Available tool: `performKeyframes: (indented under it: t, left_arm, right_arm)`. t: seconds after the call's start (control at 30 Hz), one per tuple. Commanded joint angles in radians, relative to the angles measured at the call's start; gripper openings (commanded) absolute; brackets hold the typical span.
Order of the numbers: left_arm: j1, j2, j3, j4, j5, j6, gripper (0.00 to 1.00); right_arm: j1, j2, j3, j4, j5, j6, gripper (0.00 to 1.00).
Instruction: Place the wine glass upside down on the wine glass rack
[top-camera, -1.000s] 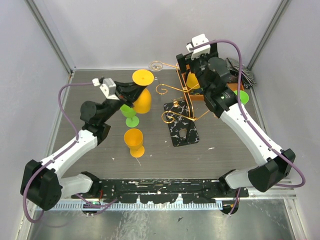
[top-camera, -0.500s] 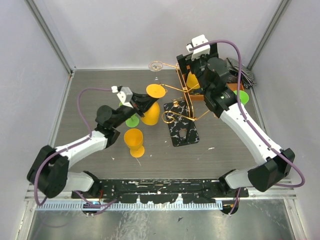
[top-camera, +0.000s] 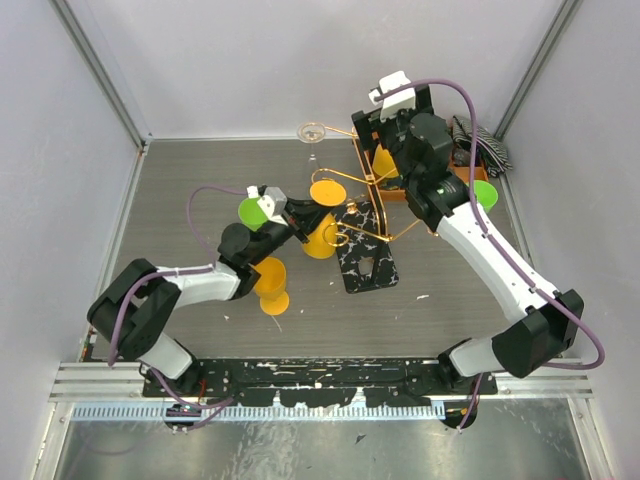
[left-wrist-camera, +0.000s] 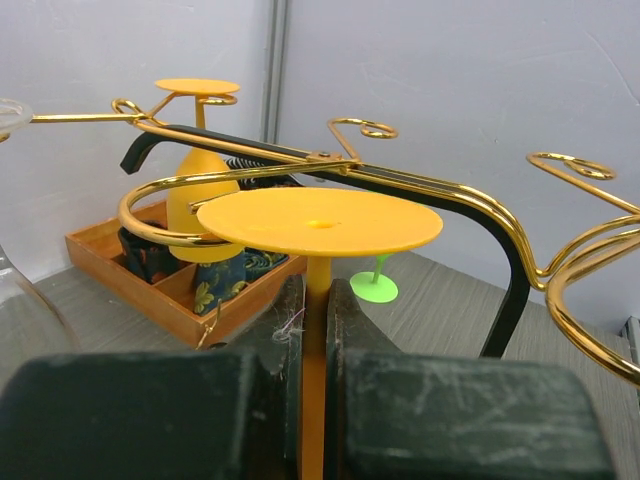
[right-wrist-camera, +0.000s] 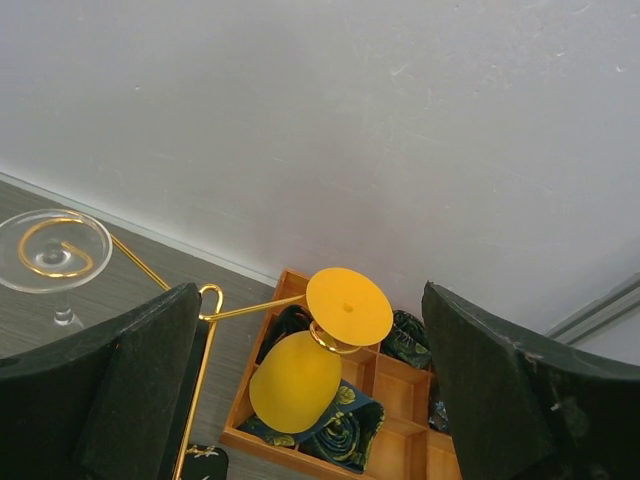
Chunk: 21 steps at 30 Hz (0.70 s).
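- Between the jaws of my left gripper (left-wrist-camera: 315, 330) stands the wine glass (left-wrist-camera: 318, 218), orange and turned upside down. The jaws are pinching its thin stem, and the flat foot is on top.
- Its long axis is upright. It hangs in the air over the tabletop (top-camera: 180, 160), just beside the wine glass rack (top-camera: 365, 262), on the rack's left side.
- From my jaws the rack lies ahead: one gold loop curves close behind the foot, and more arms spread to the right. I judge that the coming move turns on height, because the foot must pass over a pair of wires while the stem goes between them. From the wrist view I cannot tell if the foot is higher than the near loop.
- My left arm is the nearer one, since it carries the glass. My right gripper (right-wrist-camera: 308, 300) is above the far end of the rack, jaws spread wide and holding nothing.
- The top view shows the bowl next to the marbled base, which the left wrist view hides. The right wrist view shows from above a second orange glass (right-wrist-camera: 295, 380), hung foot-up on a rack arm over the wooden tray (left-wrist-camera: 130, 285).
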Motion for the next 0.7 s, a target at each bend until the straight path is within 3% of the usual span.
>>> performKeyframes:
  t: [0.0, 0.67]
  left_arm:
    - [-0.017, 0.029, 0.045, 0.101, -0.062, 0.027, 0.00]
    - [-0.015, 0.131, 0.152, 0.059, -0.112, 0.018, 0.00]
  right_arm:
    - [-0.008, 0.000, 0.019, 0.031, -0.009, -0.017, 0.98]
    - [-0.037, 0.004, 0.008, 0.033, -0.021, -0.016, 0.98]
